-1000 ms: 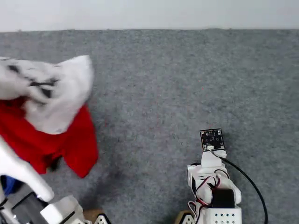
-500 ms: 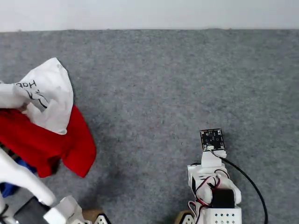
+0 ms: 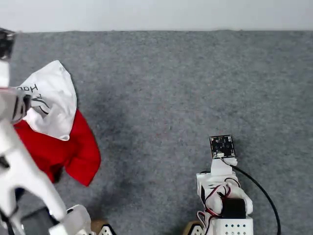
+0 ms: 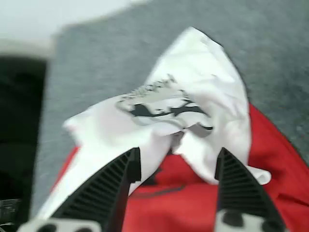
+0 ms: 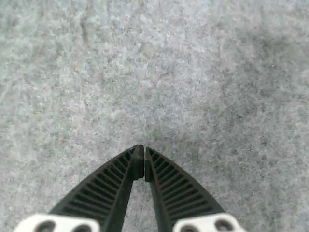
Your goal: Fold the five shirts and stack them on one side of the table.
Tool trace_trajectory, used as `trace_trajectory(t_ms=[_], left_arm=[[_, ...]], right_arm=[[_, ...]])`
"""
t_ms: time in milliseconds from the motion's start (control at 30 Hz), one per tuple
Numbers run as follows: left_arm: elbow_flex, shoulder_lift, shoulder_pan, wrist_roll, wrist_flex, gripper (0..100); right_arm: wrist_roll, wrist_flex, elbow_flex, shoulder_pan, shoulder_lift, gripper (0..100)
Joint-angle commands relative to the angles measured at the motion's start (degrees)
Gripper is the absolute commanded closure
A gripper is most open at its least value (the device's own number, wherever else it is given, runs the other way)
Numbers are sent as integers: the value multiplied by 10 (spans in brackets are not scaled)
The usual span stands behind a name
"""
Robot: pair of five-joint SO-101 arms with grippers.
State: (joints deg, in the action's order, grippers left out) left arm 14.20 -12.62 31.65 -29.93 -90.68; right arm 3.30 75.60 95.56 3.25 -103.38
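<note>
A white shirt [image 3: 49, 103] with black print lies crumpled on top of a red shirt [image 3: 71, 149] at the table's left side. In the left wrist view my left gripper [image 4: 176, 166] hangs open well above the white shirt [image 4: 198, 92] and the red shirt [image 4: 203, 203], with nothing between its fingers. The left arm [image 3: 17, 161] stands tall over the table's left edge and hides part of both shirts. My right gripper [image 5: 141, 163] is shut on nothing, low over bare grey mat, and the right arm [image 3: 222, 193] is folded near the front edge.
Grey mat [image 3: 186, 83] covers the table, open across the middle and right. A pale wall [image 3: 156, 14] runs along the far edge. A black cable [image 3: 259, 188] trails from the right arm. Beyond the mat's left edge lies a dark area [image 4: 21, 130].
The white shirt, bunched and spread higher a second ago, has dropped and settled on the red shirt. The left arm has moved over the left edge. The right arm has not moved.
</note>
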Motion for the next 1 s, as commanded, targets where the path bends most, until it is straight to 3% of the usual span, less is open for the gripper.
trace_trajectory(t_ms=[0, 333, 633, 833, 967], left_arm=[[1, 76, -12, -5, 33, 746], [1, 241, -11, -30, 116, 750], [1, 318, -10, 29, 238, 756], [1, 363, -13, 3, 271, 972], [3, 347, -22, -22, 255, 988]], right_arm=[[-2, -6, 9, 0, -4, 989], [-2, -6, 9, 0, -4, 989], [-2, -6, 9, 0, -4, 989], [-2, -6, 9, 0, -4, 989], [-2, -6, 9, 0, -4, 989]])
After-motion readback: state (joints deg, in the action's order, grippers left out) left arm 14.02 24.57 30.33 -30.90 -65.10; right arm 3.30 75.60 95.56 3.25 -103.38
